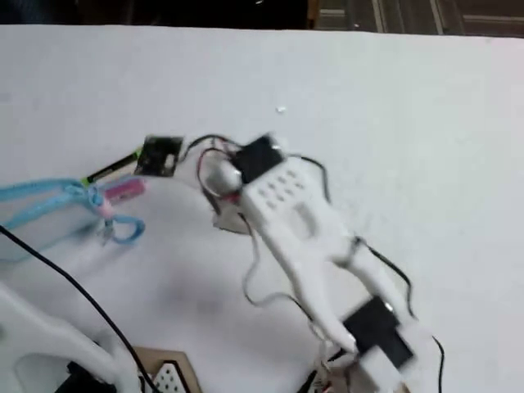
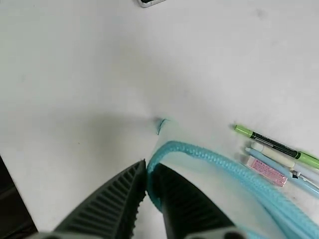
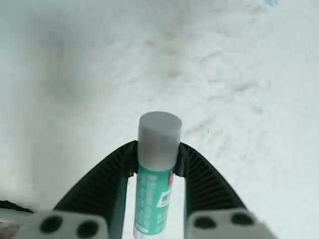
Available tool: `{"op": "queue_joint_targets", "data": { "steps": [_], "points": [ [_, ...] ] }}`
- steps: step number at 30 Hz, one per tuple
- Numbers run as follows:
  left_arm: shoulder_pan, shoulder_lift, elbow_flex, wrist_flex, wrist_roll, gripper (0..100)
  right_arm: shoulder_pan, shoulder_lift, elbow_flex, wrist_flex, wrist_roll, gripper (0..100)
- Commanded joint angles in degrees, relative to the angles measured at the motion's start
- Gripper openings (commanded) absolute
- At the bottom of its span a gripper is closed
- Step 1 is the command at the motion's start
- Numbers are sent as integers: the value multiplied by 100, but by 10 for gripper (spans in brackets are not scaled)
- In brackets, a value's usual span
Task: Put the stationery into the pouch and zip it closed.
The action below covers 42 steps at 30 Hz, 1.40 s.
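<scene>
1. This looks like a robotics lab or workshop bench. A white plastic arm (image 1: 303,221) and a second arm (image 1: 41,336) stand at one table (image 1: 426,106).
2. The wiring is exposed. Red and black wires (image 1: 209,168) loop loose over the first arm's joints, and a black cable (image 1: 74,282) trails across the table (an open, hand-built look).
3. The table is plain white and scuffed in the right wrist view. Beyond its far edge is a dark strip (image 1: 393,12), floor or panelling, I cannot tell which.
4. A brown board (image 1: 168,364) lies at the near edge between the arms.
5. The everyday goods are stationery: pouch (image 2: 224,163), pens (image 2: 279,147), glue stick (image 3: 158,164).
</scene>
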Motion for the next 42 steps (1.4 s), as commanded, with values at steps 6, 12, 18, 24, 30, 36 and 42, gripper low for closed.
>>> {"op": "queue_joint_targets", "data": {
  "steps": [6,12,18,24,30,36,42],
  "points": [
    [22,-4,237,-9,-185,21,-752,-2448,-457,-268,-4536,17],
    [22,-4,281,-35,-176,21,-1771,-2677,-387,-3046,-6453,17],
    [22,4,316,-53,-176,21,-2105,-2202,475,-6466,-6734,17],
    [13,4,316,-53,-176,21,-2308,-1121,1266,-8585,-6708,17],
    [13,4,316,-53,-176,21,-2308,-637,1829,-9455,-6725,17],
    [22,13,316,-53,-176,21,-2308,-1051,2593,-9640,-6708,17],
    [31,13,316,-53,-176,21,-2299,-1174,2813,-9640,-6699,17]
  ]
}}
